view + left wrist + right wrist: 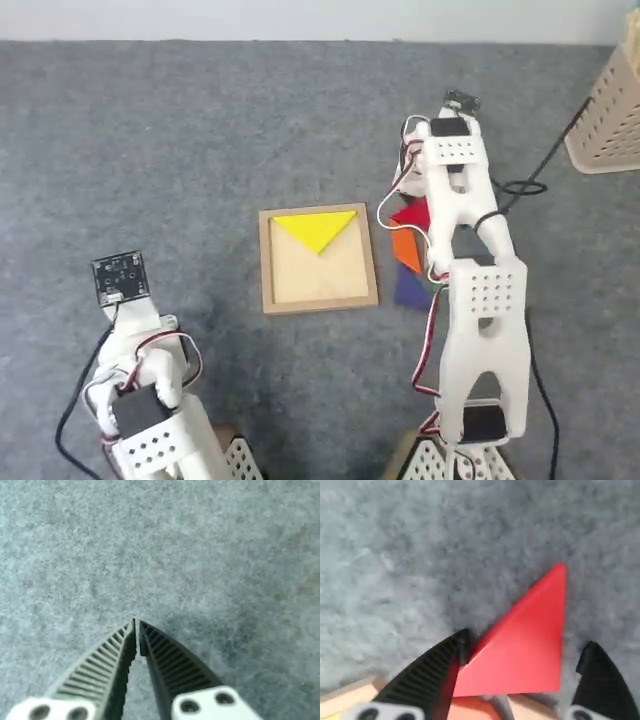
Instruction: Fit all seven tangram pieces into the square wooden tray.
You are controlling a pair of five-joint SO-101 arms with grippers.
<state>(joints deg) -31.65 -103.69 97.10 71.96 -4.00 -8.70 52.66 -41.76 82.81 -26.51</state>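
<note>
I'm working on a grey felt mat (200,150) that runs back to a pale wall (300,18), with a perforated basket (610,110) at the far right. Nearest me, my left gripper (136,625) is closed, its tips together over bare mat. The square wooden tray (268,270) lies mid-table and holds a yellow triangle (315,230). Just right of it, by the orange piece (405,248) and blue piece (410,288), my right gripper (526,640) stands spread wide astride the red triangle (535,625), with one fingertip at its edge.

Whole setup sits on grey carpet (200,150), kinda fuzzy felt. Pale wall strip (300,18) along the far edge, and a cream perforated basket (610,110) off in the corner.
</note>
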